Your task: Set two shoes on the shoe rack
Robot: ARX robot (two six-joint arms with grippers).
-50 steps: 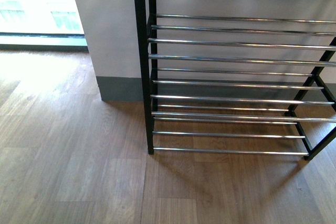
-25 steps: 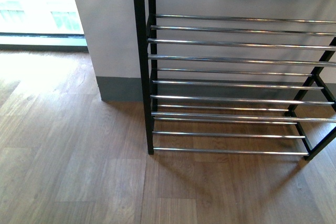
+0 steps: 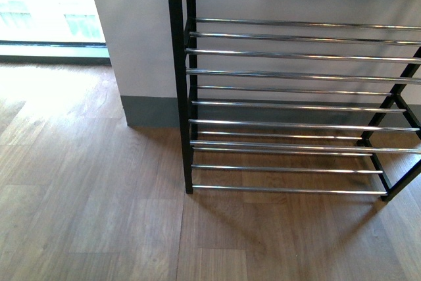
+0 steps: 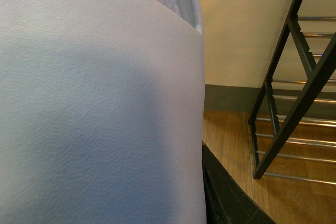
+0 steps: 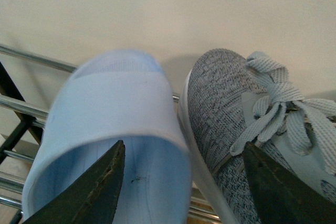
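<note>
Fingers point(image 5: 100, 192) of the right arm spread wide over a blue slide point(image 5: 113, 135) on the rack point(image 3: 289, 74), likely just released; one of left's shows beside the pale blue sandal.

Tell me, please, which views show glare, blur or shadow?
Front view: the window is overexposed, and the chrome bars glint. Left wrist view: a pale blue sandal fills the frame, soft shadow across it. Right wrist view: another pale blue sandal is blurred, the grey sneaker sharper.

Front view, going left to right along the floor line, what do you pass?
Window → wall → shoe rack
</note>
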